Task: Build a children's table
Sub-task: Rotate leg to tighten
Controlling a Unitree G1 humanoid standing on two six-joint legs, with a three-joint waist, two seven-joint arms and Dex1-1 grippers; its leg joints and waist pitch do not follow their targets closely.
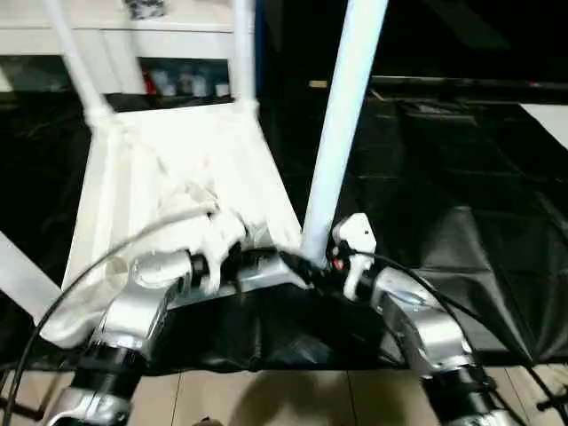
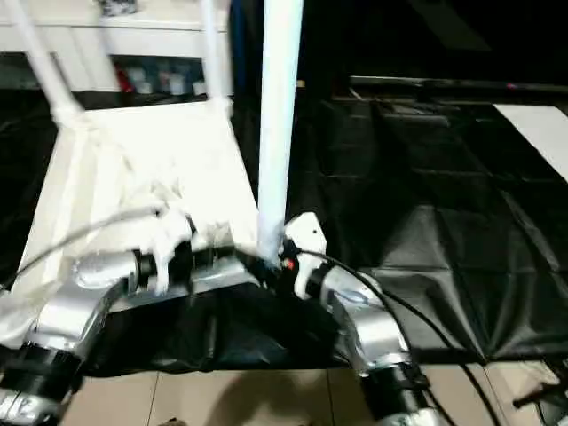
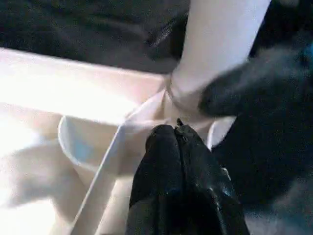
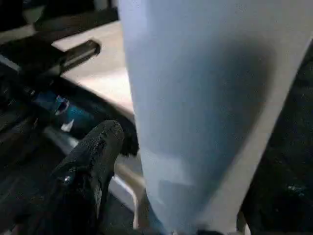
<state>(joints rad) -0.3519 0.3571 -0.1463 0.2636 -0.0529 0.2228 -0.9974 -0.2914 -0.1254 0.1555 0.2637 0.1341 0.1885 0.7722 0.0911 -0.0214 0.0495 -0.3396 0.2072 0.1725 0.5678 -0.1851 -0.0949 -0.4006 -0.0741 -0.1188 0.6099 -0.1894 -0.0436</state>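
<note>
Behind tabletop (image 1: pixel 177 177), white cabinet (image 1: pixel 133 35)

The tabletop (image 1: pixel 177 169) and legs (image 1: pixel 342 124) are seen as smooth white plastic, faintly glossy. The work surface is covered by a black sheet (image 1: pixel 461 248), creased and shiny like plastic film. The forearms (image 1: pixel 426 328) are finished in brushed silver metal. The left gripper's fingers (image 3: pixel 181 181) look matt black and slightly rough.

A staged indoor test area is suggested: black sheeting (image 1: pixel 461 257) is spread over a light tiled floor (image 1: pixel 293 399), and a white cabinet (image 1: pixel 133 40) with glass doors is seen behind.
</note>
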